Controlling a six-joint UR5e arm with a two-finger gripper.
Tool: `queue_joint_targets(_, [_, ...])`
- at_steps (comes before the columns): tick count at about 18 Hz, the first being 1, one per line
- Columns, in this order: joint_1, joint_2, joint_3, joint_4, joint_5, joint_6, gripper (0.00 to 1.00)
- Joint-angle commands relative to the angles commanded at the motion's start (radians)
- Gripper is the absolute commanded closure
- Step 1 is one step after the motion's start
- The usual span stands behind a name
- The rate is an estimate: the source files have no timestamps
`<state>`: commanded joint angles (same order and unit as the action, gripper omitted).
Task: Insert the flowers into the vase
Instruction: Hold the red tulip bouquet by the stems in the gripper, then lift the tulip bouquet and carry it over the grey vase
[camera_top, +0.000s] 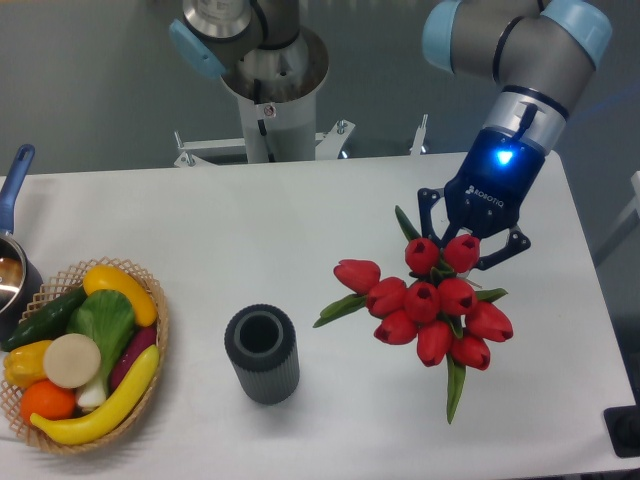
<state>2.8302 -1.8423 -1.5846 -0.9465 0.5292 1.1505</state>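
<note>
Red flowers (432, 305) hang from the pincer (470, 243), seemingly clamped; carry left, centre stems over the vase (262, 353), lower straight.

Vase (262, 354) between basket (150, 300) and flowers (430, 308)

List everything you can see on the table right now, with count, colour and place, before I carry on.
flowers: one bunch, about ten red tulips, table right
vase: one, dark grey, upright, table centre front, empty mouth
wicker basket: one, tan, front left, holding toy vegetables in yellow, green, orange, purple, white
pot: one, metal, blue handle, left edge
table: one, white
gripper: one, black, at the bunch's top; grip hidden
arm: one, grey and light blue, upper right
</note>
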Motion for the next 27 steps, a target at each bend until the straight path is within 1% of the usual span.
queue_joint_targets(3, [-0.005, -0.005, 0.012, 0.003, 0.0, 0.008, 0.81])
queue_joint_targets(8, [-0.005, -0.005, -0.002, 0.014, 0.003, 0.009, 0.81])
queue_joint_targets(15, [-0.031, -0.009, -0.008, 0.018, -0.014, 0.009, 0.81])
queue_joint_targets(17, [-0.037, -0.011, -0.012, 0.041, -0.073, 0.009, 0.81])
queue_joint_targets(18, [-0.04, -0.012, -0.021, 0.055, -0.128, 0.009, 0.81])
queue_joint_targets(20, [-0.06, -0.012, -0.037, 0.078, -0.159, 0.009, 0.81])
queue_joint_targets(22, [-0.074, -0.011, -0.048, 0.084, -0.188, 0.009, 0.81])
queue_joint_targets(25, [-0.075, 0.0, -0.087, 0.087, -0.3, 0.021, 0.81])
queue_joint_targets(27, [-0.077, 0.014, -0.112, 0.087, -0.342, 0.031, 0.81])
